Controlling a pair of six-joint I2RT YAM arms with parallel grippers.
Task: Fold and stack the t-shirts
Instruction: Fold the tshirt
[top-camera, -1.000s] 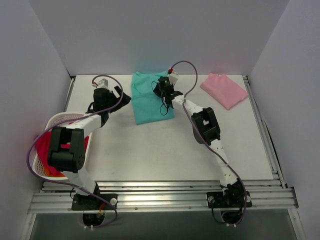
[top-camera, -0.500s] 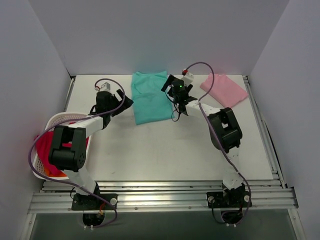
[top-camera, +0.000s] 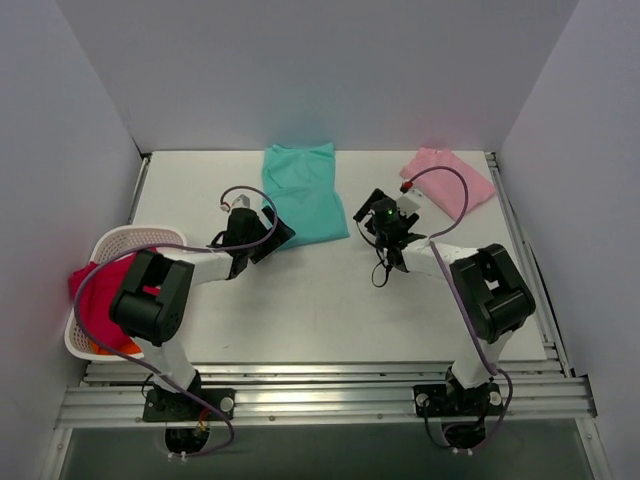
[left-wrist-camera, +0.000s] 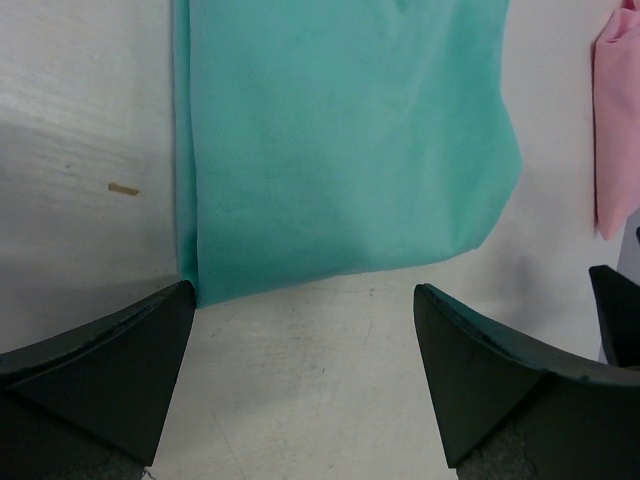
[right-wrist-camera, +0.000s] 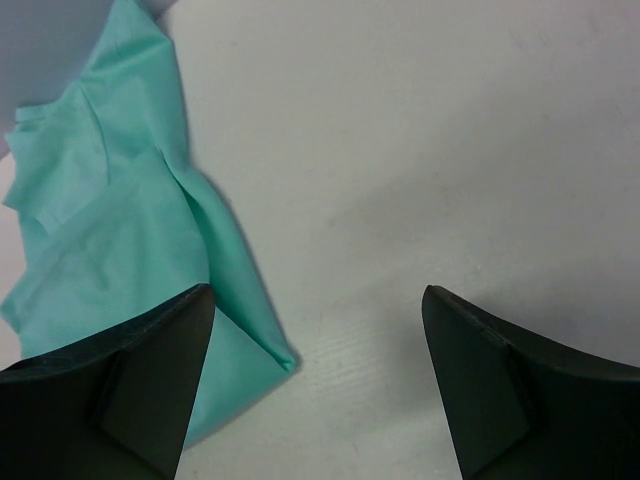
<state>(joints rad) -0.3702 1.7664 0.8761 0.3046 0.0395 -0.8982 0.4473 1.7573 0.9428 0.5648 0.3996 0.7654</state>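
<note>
The teal-green t-shirt lies folded flat at the back middle of the table. In the left wrist view the teal shirt has its near edge just ahead of my fingers. The pale pink t-shirt lies folded at the back right, and a strip of this pink shirt shows at the right edge of the left wrist view. My left gripper is open over bare table at the teal shirt's near left corner. My right gripper is open and empty, right of the teal shirt.
A white lattice basket stands at the left edge, with red cloth hanging in and over it. White walls close in the back and both sides. A metal rail frame runs along the near edge.
The right gripper opened, let go of the teal shirt and drew back to the right and nearer. The left gripper moved right and nearer, to the shirt's near left corner.
</note>
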